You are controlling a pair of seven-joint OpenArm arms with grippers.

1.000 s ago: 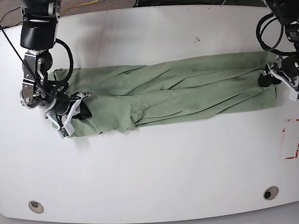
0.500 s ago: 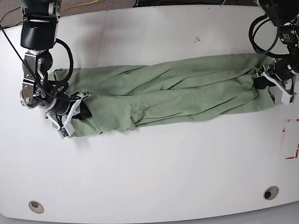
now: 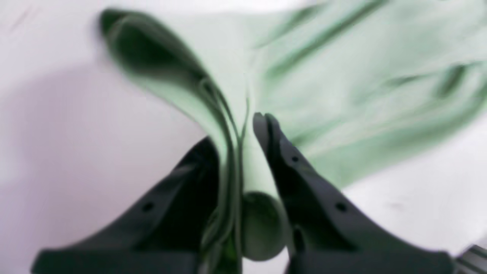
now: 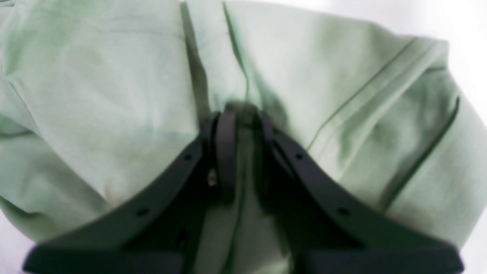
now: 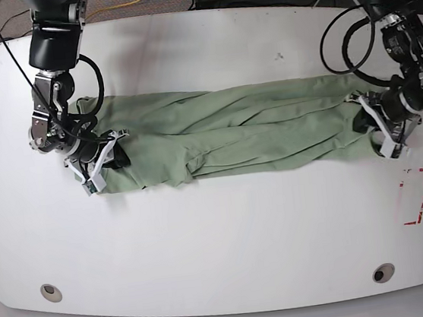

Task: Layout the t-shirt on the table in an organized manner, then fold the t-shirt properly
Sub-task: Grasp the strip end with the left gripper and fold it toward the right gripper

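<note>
Shirt (image 5: 231, 129) lies as a long narrow band across the middle of the worktop (image 5: 221, 241), folded lengthwise and creased, one end near each arm. Left claw (image 5: 380, 125) is clamped on the end at the base view's right; its wrist view shows several layers of cloth pinched between nearly closed jaws, the fabric rising off the white surface behind them. Right claw (image 5: 104, 157) is likewise closed on the opposite end, its black fingers (image 4: 228, 152) buried in a bunched seam (the sleeve or collar side, though I cannot tell which).

Change noted: within the past second the left claw has travelled inward, away from the red tape mark (image 5: 414, 196), and the shirt end it holds has come with it, so that end now sits bunched and drawn in instead of squared off. The right arm has not moved.

Assessment: the lengthwise fold appears done and the left arm is starting to carry its end toward the other for the crosswise fold. Layers gripped unevenly could slip and skew the edge.
</note>
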